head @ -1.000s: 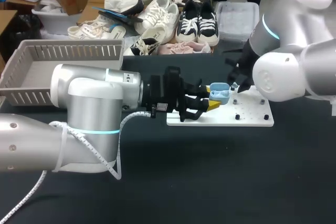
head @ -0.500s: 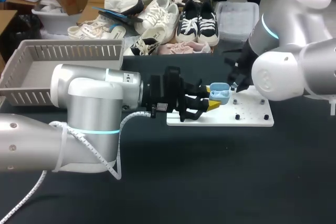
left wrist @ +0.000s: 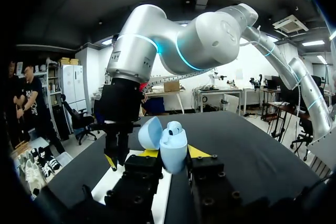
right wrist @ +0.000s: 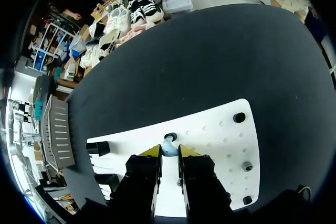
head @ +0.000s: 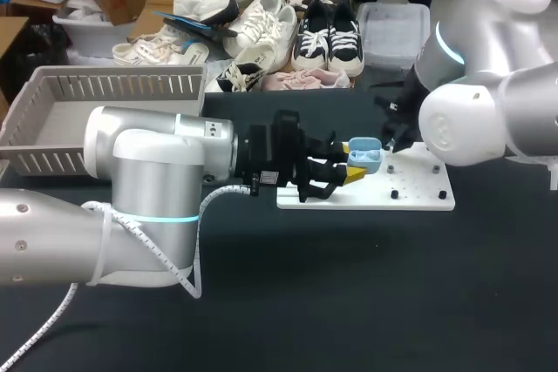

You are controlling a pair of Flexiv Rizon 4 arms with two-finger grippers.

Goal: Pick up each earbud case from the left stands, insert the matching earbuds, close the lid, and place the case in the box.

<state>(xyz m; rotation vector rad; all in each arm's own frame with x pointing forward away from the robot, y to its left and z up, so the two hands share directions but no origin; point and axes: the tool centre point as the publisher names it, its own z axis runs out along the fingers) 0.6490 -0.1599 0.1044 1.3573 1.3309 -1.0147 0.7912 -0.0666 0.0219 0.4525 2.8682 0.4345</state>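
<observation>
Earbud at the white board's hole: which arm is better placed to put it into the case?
Right. The right gripper is directly at the earbud; the left gripper is shut on the open case.

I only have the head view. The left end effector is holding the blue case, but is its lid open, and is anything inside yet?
Observer: Left wrist view shows the case in the left end effector with its lid open and what looks like one seated earbud.
Operator: Is the right end effector carrying anything?
Observer: Right wrist view shows the right end effector gripping a second earbud, light blue, between its fingertips at the white board.
</observation>
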